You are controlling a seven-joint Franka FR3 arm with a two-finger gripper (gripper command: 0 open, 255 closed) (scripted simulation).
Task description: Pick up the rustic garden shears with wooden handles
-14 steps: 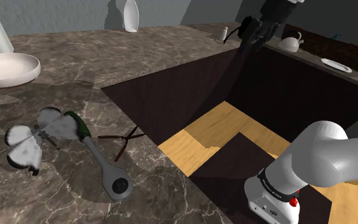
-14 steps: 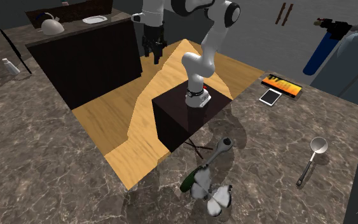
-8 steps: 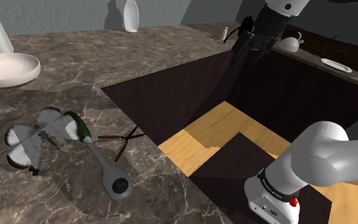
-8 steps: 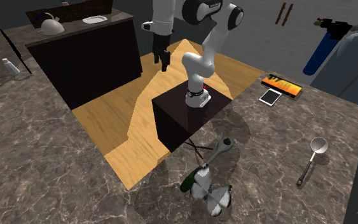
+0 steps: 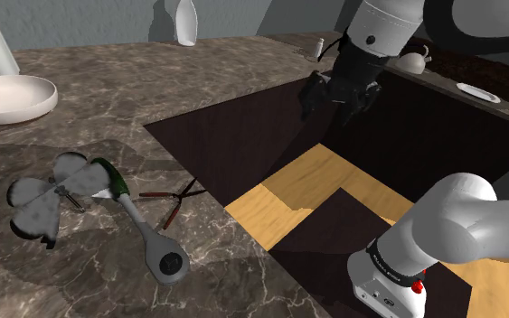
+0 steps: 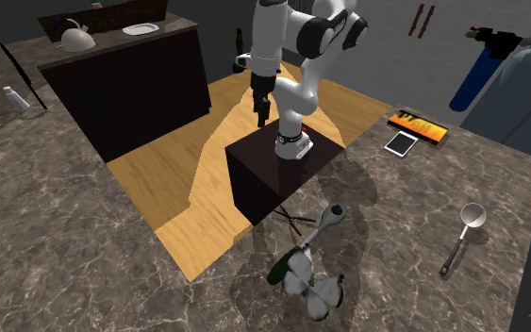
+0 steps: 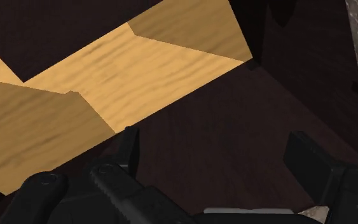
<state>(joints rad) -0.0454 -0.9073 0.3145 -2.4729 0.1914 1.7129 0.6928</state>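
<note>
1. At the inner edge of the marble desk (image 5: 80,135), where the stone drops to a sunken wooden floor (image 5: 306,181), lie the garden shears (image 5: 173,197). They have reddish-brown handles and dark blades.
2. The shears lie flat on the desk. Their handles are spread toward a grey ratchet wrench (image 5: 153,239) and their blades point at the edge.
3. One handle lies just beside the wrench's shaft; whether they touch cannot be told.
4. In the second exterior view the shears (image 6: 291,219) lie at the foot of the dark stand (image 6: 273,174), close to the corner of the desk's cut-out.
5. Just past the wrench lies a green-handled tool (image 5: 108,176), joined to pale, smeared white lobes (image 5: 40,199).
6. The gripper (image 5: 334,95) hangs in the air over the sunken floor, well apart from the shears and touching nothing.
7. In the wrist view the black fingers (image 7: 130,146) stand wide apart with nothing between them, and wooden floor and dark panels lie beyond.
8. Near the desk's far edge in the shoulder view stand a white bowl (image 5: 8,98) and a white vase (image 5: 184,23).
9. A pale kettle (image 5: 413,61) and a plate (image 5: 476,92) sit on the far counter.
</note>
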